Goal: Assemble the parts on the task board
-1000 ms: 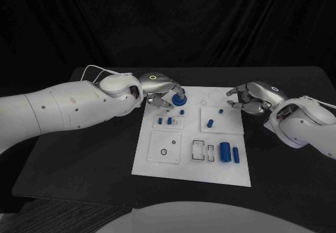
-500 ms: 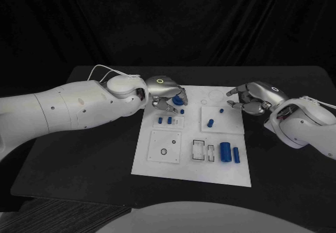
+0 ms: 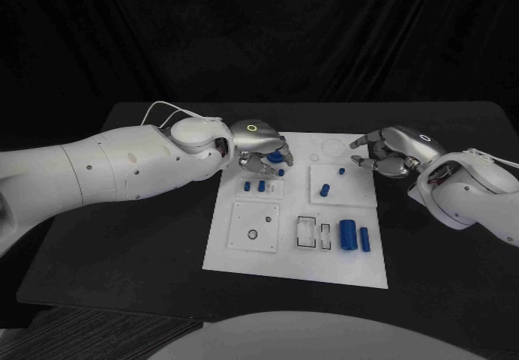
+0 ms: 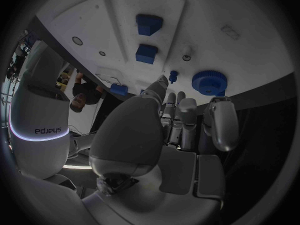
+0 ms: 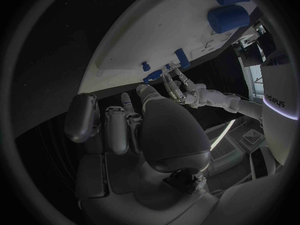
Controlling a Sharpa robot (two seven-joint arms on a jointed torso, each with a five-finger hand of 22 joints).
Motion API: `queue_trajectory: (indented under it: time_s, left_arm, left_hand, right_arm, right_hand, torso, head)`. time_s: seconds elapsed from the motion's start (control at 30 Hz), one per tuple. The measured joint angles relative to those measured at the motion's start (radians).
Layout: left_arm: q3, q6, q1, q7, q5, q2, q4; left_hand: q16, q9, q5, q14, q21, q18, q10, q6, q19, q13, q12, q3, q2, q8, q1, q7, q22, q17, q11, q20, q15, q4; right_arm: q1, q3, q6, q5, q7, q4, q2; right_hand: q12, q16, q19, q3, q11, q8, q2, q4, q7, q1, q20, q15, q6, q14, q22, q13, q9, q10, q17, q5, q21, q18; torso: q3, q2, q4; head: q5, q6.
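Here, in the head view, our left hand point(image 3: 257, 146) hovers over the far left corner of the task board point(image 3: 244, 255), its fingers reaching down around the small blue pin beside the blue gear point(image 3: 277, 158); contact is hidden from this angle, so we cannot tell whether the pin is gripped. Our right hand point(image 3: 391, 152) sits at the board's far right edge with fingers curled in and nothing visible between them. We judge the step in hand to be picking up the small blue pin beside the gear: we should keep it upright, centre it over its seat before pressing, and avoid brushing the gear just beside it. In the left wrist view, the gear point(image 4: 209, 82) lies flat on the white board just beyond the fingertips point(image 4: 162, 82), apart from them by a narrow gap, so the left hand is parted and holds nothing; the pin point(image 4: 173, 76) stands between fingertip and gear, and two blue blocks point(image 4: 149, 24) lie farther off. In the right wrist view, the right hand point(image 5: 125, 122) is curled loosely and empty, with the board's edge beyond it and a large blue cylinder point(image 5: 228, 18) lying well apart.
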Motion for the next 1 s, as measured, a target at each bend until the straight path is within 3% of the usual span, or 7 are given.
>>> queue_trajectory:
  time_s: [0.27, 0.43, 1.0]
  left_arm:
    - [0.0, 0.008, -0.002, 0.0, -0.001, 0.012, -0.006]
    - [0.0, 0.012, -0.006, -0.001, -0.002, 0.019, -0.011]
    - [0.0, 0.022, -0.026, -0.015, -0.002, 0.039, -0.043]
  left_hand:
    - [0.005, -0.015, 0.025, -0.007, -0.004, 0.0, 0.043, 0.024, 0.0, -0.007, 0.0, 0.048, 0.003, 0.0, 0.019, 0.024, 0.0, -0.009, 0.011, 0.0, 0.007, -0.016]
    - [0.01, -0.019, 0.025, -0.007, -0.004, 0.0, 0.077, 0.052, 0.0, -0.008, 0.0, 0.072, -0.001, 0.006, 0.023, 0.027, 0.0, -0.015, 0.014, 0.0, 0.007, -0.019]
    - [0.009, -0.018, 0.021, -0.025, -0.016, 0.0, 0.091, 0.081, 0.0, -0.013, -0.007, 0.097, -0.008, 0.016, 0.024, 0.027, 0.0, -0.051, 0.013, 0.0, 0.011, -0.025]
  right_arm:
    - [0.0, 0.0, 0.0, 0.0, 0.0, 0.0, 0.0]
    - [0.0, 0.0, 0.0, 0.0, 0.0, 0.001, -0.001]
    - [0.0, 0.0, 0.0, 0.0, 0.0, 0.002, -0.003]
  right_hand:
    - [0.0, 0.0, 0.0, 0.0, 0.0, 0.0, 0.0, 0.0, 0.0, 0.0, 0.0, 0.0, 0.0, 0.0, 0.0, 0.0, 0.0, 0.0, 0.0, 0.0, 0.0, 0.0]
    - [0.0, 0.0, 0.0, 0.003, 0.0, 0.0, 0.0, 0.003, -0.004, 0.0, 0.0, 0.0, 0.004, 0.0, 0.0, 0.0, 0.0, 0.0, 0.0, 0.0, 0.0, 0.0]
    - [0.0, 0.0, 0.0, 0.003, 0.0, 0.0, 0.0, 0.003, -0.004, 0.0, 0.0, 0.0, 0.004, 0.0, 0.0, 0.0, 0.0, 0.0, 0.0, 0.0, 0.0, 0.0]
  torso:
    - [0.0013, 0.002, -0.0001]
    - [0.0012, 0.002, 0.0006]
    - [0.0003, 0.0, 0.0024]
  head:
    - [-0.001, 0.0]
    - [-0.002, 0.0]
    - [-0.005, 0.0]
